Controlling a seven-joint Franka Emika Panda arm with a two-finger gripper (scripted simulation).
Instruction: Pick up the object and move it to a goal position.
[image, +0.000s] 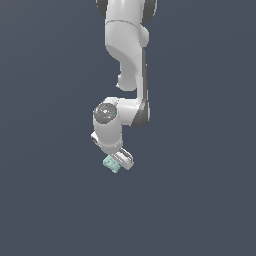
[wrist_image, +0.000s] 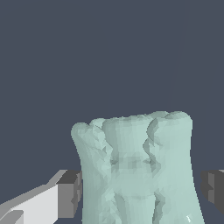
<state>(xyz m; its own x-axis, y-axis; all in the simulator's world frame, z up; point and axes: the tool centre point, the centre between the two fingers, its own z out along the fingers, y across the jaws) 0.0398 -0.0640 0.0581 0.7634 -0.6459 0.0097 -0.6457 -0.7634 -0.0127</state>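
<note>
The object (wrist_image: 140, 170) is a pale mint-green lumpy block and fills the lower middle of the wrist view. It stands between my two fingers. One dark finger pad (wrist_image: 70, 192) is right beside one side of it. The other pad (wrist_image: 212, 188) stands off the opposite side with a thin gap. In the exterior view the block (image: 111, 164) shows at the tip of the white gripper (image: 119, 161), partly hidden by it. The jaws are open around the block and not closed on it.
The white arm (image: 127, 60) comes down from the top of the exterior view. A plain dark grey-blue surface (image: 200, 200) lies all around. No other objects show.
</note>
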